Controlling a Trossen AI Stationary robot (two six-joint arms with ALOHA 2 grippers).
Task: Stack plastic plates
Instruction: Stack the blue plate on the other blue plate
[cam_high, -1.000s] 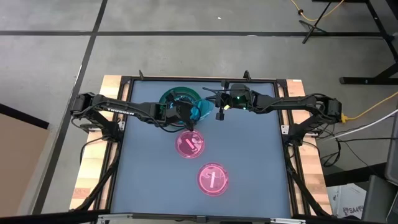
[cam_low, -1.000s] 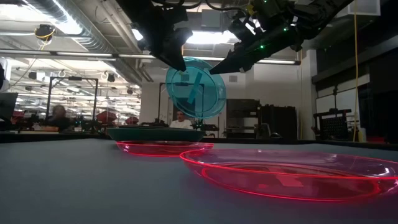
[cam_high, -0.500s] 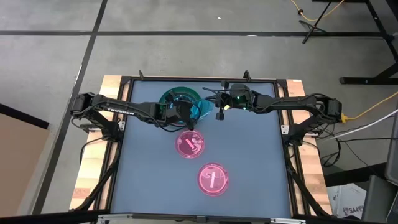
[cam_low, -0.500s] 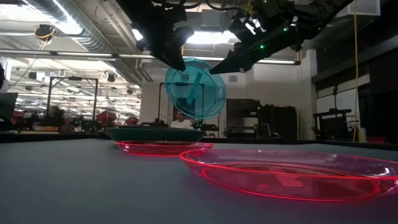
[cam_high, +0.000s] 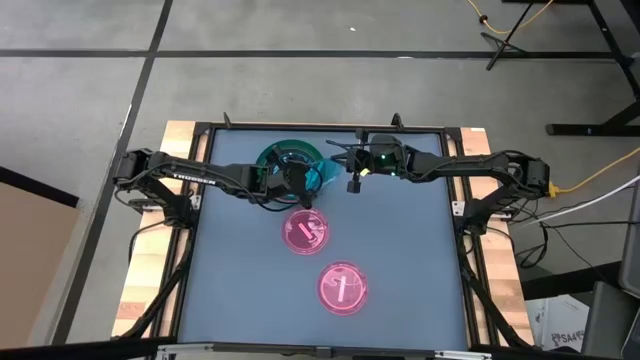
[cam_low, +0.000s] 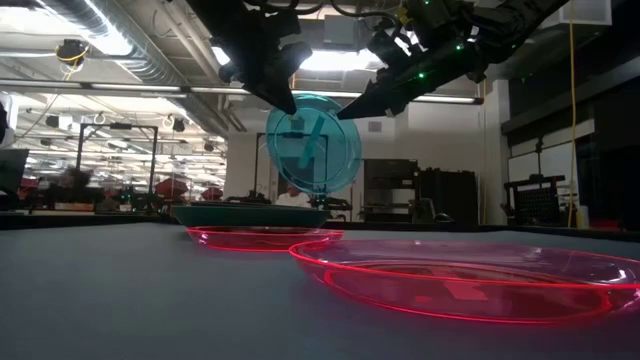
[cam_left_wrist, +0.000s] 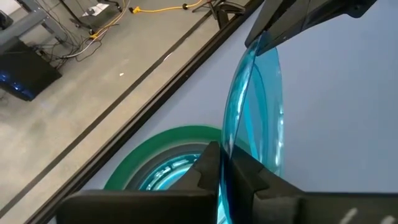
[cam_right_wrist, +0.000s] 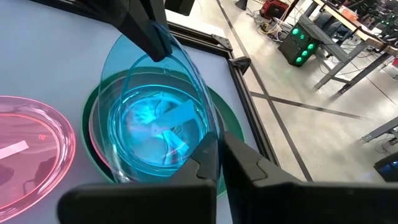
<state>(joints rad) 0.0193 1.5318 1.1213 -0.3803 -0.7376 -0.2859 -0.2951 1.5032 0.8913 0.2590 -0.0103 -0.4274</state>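
A translucent cyan plate (cam_low: 315, 142) stands on edge in the air above the table's far middle, held between both grippers. My left gripper (cam_low: 287, 102) is shut on its rim on the left side, and my right gripper (cam_low: 348, 110) is shut on the opposite rim. Below and behind it lies the dark green plate (cam_high: 290, 158), flat on the table with cyan plates (cam_right_wrist: 155, 134) nested in it. Two translucent pink plates (cam_high: 305, 232) (cam_high: 342, 288) lie flat nearer the front. My left gripper pinches the cyan plate's rim (cam_left_wrist: 225, 152) between its two fingers, coming slanting down from the table's left. The plate stands upright, lifted clear. My right gripper pinches the opposite rim (cam_right_wrist: 208, 140) between its two fingers, slanting down from the table's right.
The table's dark frame rail (cam_high: 320, 128) runs close behind the green plate. Bare grey tabletop (cam_high: 400, 250) lies to the right and to the left of the pink plates. Beyond the table is an open room with desks and people.
My left gripper has shut on the cyan plate's rim while my right gripper kept its hold. The plate has turned a little about its upright line and stays lifted in the same place. Neither arm has moved along the table.
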